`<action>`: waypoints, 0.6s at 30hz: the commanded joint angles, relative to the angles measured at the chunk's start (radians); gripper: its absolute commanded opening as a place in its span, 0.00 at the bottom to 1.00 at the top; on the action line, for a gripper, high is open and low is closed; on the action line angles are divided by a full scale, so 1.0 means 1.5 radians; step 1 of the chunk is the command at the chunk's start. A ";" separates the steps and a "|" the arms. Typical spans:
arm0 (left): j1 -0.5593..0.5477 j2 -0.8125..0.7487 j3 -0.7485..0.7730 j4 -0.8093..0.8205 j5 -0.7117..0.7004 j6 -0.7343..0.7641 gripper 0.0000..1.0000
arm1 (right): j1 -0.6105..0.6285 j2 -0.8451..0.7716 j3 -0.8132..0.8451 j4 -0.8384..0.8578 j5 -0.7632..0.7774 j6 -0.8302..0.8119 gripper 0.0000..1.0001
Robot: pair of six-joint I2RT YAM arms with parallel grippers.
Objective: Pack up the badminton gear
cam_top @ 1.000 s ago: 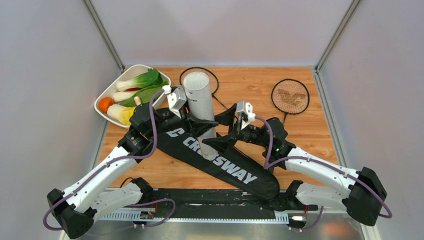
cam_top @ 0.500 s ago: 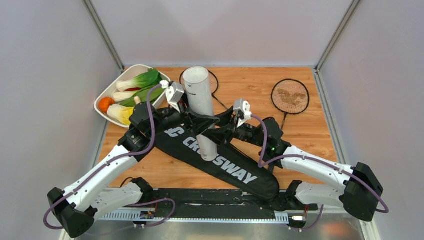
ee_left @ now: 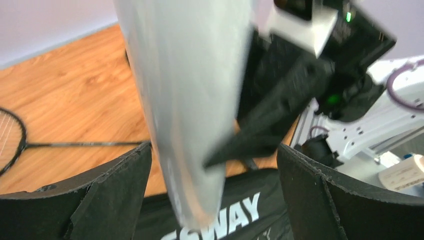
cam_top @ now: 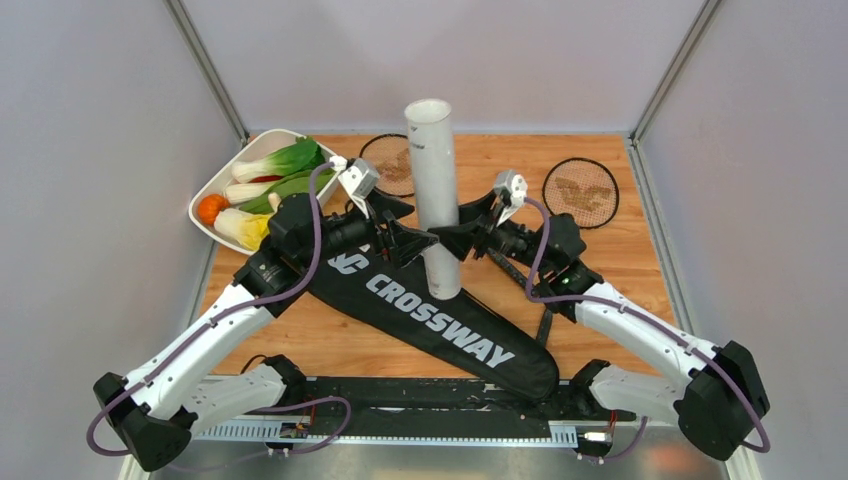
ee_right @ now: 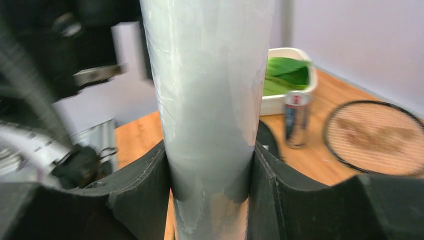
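Wooden worktop [cam_top: 620,270], crowded from edge to edge. Across it from 10 to 5 o'clock, flat and dark: the CROSSWAY bag [cam_top: 440,315]. At 10 o'clock, beyond the bag's upper end, a white tray [cam_top: 205,195] of vegetables. At centre, upright, the white tube [cam_top: 435,190], lower end over the bag's middle; touching the bag or clear of it, cannot tell. One racket [cam_top: 385,165] at 12 o'clock, partly behind the tube; second racket [cam_top: 580,192] at 2 o'clock, its handle end close by the bag's lower end. Near the tray in the right wrist view, a drink can [ee_right: 297,119].

Right pincer [ee_right: 210,175]: clamped on the tube, fingers pressed to both sides. Left pincer [ee_left: 212,165]: spread wide, a finger on each side of the tube, neither touching.

Likely trouble: slipping or tilting of the tube, from one grip alone, low on a tall smooth cylinder. Also a knock from the spread left fingers while pulling away. Also spilled contents on tipping, the tube's inside being unseen.

Counts: one bag, one tray, one tube, two rackets, one can. Shuttlecocks: none in view.
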 commanded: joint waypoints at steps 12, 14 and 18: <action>-0.002 -0.067 -0.080 -0.190 -0.153 0.204 1.00 | -0.279 0.199 0.276 -0.354 0.196 -0.108 0.39; -0.002 -0.071 -0.088 -0.200 -0.215 0.223 1.00 | -0.296 0.271 0.332 -0.414 0.235 -0.128 0.40; -0.002 -0.084 -0.114 -0.192 -0.269 0.231 1.00 | -0.321 0.411 0.422 -0.464 0.269 -0.135 0.40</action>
